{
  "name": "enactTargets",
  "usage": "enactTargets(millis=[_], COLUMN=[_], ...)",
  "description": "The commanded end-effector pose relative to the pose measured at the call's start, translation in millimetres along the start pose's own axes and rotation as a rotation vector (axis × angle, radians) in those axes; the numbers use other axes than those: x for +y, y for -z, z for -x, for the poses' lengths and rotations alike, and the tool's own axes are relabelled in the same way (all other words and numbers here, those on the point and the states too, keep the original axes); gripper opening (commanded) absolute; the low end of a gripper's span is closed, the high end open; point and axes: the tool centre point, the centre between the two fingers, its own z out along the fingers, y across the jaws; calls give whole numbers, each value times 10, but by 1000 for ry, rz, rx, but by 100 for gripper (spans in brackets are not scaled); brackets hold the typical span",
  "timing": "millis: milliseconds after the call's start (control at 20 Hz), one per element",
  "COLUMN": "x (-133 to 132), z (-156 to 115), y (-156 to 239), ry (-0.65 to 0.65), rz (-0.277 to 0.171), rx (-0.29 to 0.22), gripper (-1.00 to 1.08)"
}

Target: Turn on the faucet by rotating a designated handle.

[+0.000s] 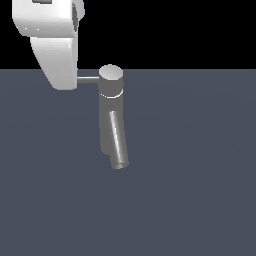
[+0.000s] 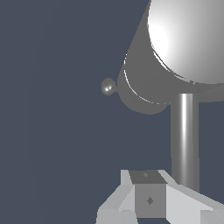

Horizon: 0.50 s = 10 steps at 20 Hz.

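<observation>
— End effector [image 2: 151,205] first: we see two pale fingers [image 2: 114,205] low in the wrist view, just beside the handle [image 2: 185,140]; whether its jaws are wide or narrow, we cannot tell.

— And beyond it?

— We see the faucet [image 1: 111,112] standing upright on the table [image 1: 200,175], handle jutting from its cap toward the white arm [image 1: 52,40] at the exterior view's left, spout [image 1: 118,142] slanting down.

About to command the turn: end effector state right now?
End effector: cannot be told; only part of it shows beside the handle, and the arm hides it in the exterior view.
</observation>
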Motion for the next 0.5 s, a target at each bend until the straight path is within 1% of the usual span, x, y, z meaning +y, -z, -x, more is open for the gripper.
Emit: enactTargets(millis=[0, 450], x=[73, 298], z=[6, 24], y=[0, -1], ry=[0, 0], rz=[1, 1], rx=[0, 1], gripper=[-100, -100])
